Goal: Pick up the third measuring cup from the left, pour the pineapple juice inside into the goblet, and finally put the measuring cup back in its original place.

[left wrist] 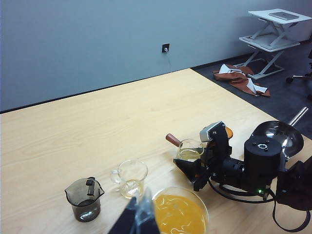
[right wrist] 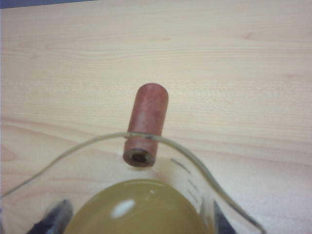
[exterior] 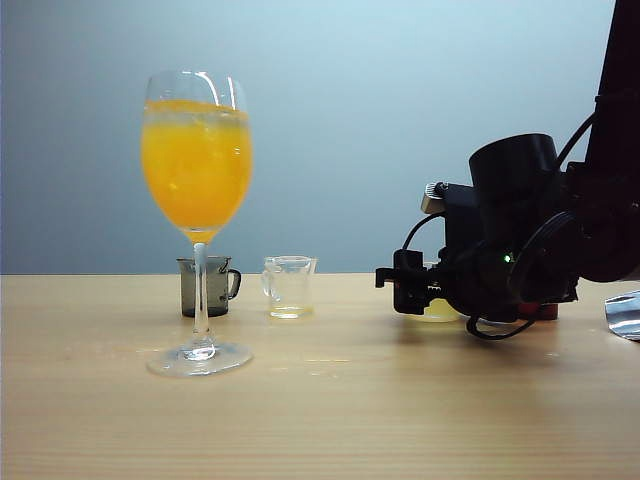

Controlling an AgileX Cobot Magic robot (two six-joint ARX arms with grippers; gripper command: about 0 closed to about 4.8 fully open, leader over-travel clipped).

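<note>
One pale wood tabletop (left wrist: 97, 126), grey wall (left wrist: 73, 44) behind.

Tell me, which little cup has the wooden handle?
The third measuring cup, holding pale juice, between the right gripper's jaws. The smoky cup and the clear cup have handles of their own material.

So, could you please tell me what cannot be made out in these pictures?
- Third cup, exterior view: mostly hidden behind the right gripper.
- Right gripper's grip, right wrist view: fingertips cut off by the edge.
- Left gripper, left wrist view: blurred, cropped.
- Goblet, left wrist view: its stem and foot are out of sight.
</note>
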